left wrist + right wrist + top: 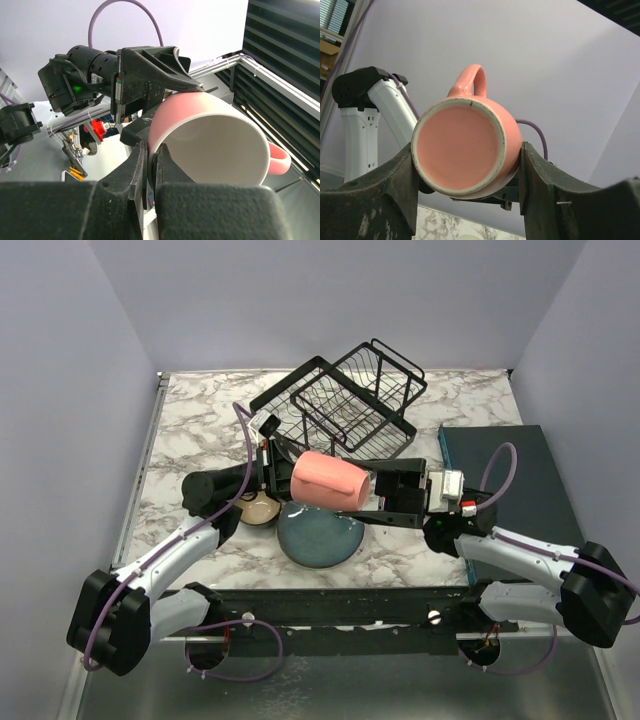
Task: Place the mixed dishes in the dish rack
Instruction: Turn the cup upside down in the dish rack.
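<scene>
Where the top external camera looks down on the marble table [190,420], the pink mug [330,480] lies on its side in the air. Its long axis runs left to right, with the mouth toward the left gripper [290,477] and the base toward the right gripper [372,493]. In this view it overlaps the far rim of the blue plate [320,533]. The beige bowl [260,508] sits just beside that plate, and the dish rack [345,400] stands behind.

Left wrist view: the mug's mouth [210,145] faces the lens, showing a glossy white interior, a pink outer wall and a pink loop handle [280,157] projecting to the right of the picture. The left gripper's two fingers [135,170] stand close together, pinching the rim wall. The right gripper clasps the far end.

Right wrist view: the flat pink base [460,150], ringed by a whitish foot, faces the lens, and the handle points up in the picture. The right gripper's fingers [400,185] press against both sides of the body.
</scene>
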### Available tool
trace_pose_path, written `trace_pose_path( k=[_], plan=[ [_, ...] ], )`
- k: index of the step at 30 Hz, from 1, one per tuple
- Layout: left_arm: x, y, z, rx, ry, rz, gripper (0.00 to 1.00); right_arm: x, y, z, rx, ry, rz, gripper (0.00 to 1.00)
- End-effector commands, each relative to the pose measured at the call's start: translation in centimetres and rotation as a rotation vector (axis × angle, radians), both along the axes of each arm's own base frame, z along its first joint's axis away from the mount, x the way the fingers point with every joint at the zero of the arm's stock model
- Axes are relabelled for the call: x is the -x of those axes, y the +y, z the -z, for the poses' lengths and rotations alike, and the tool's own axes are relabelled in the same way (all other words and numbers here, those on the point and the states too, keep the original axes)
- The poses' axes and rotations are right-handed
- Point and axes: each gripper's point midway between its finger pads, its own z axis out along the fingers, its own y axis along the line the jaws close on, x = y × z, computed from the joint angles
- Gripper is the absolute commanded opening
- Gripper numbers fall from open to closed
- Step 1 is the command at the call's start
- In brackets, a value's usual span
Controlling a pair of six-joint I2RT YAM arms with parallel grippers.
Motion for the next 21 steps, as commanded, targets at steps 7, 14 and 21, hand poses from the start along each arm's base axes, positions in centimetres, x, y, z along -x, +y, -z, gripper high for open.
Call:
trace_pose_path(
  k=[7,14,21],
  plan=[
    [-0.7,0.3,-0.1,0.037,0.046,-0.042,0.00,4.6,-3.0,-3.8,-0.187,-0.234,-0.061,0.26],
    [-1.1,0.2,0.7,0.030,0.071,-0.051,0.11,4.6,-3.5,-4.3,-0.209,-0.221,-0.048,0.19],
    [-1.3,0.1,1.7,0.015,0.087,-0.058,0.35,3.8,-3.7,-4.5,-0.197,-0.179,0.008,0.16]
  ],
)
